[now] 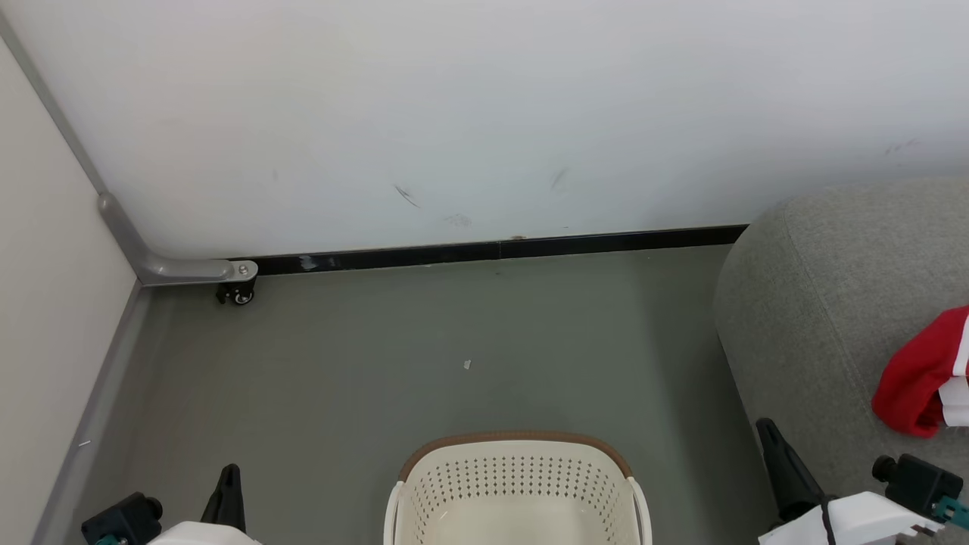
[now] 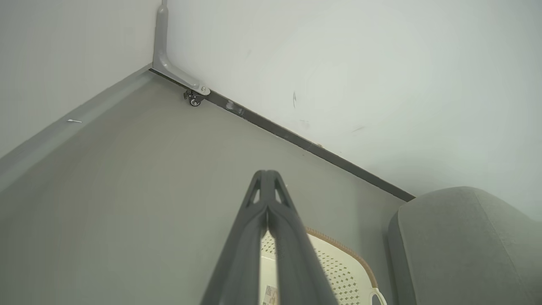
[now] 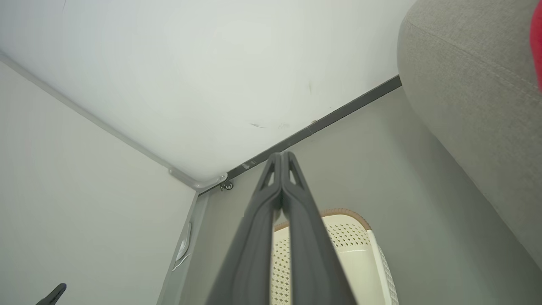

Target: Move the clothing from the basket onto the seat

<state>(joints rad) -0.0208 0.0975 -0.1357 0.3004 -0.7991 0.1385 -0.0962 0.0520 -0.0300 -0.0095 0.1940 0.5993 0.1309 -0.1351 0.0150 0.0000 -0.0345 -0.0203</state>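
Red garment (image 1: 912,386) with white trim, lying on grey upholstered seat (image 1: 825,303) at right, cream laundry basket (image 1: 518,484) on grey floor (image 1: 341,378) beside seat, left gripper (image 2: 266,176) fingers pressed together, nothing held, right gripper (image 3: 281,157) likewise closed and empty

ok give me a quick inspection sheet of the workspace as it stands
surface: grey floor, flat.
job's things: basket stands on the floor, and no garment shows in its visible part; red clothing lies on the grey seat.
clutter: one small white scrap on the floor.
end effectors: left end effector shut, holding nothing; right end effector shut, holding nothing.
cables: thin dark lead on the right wrist.
surroundings: white wall, black skirting, grey frame corner with a castor.
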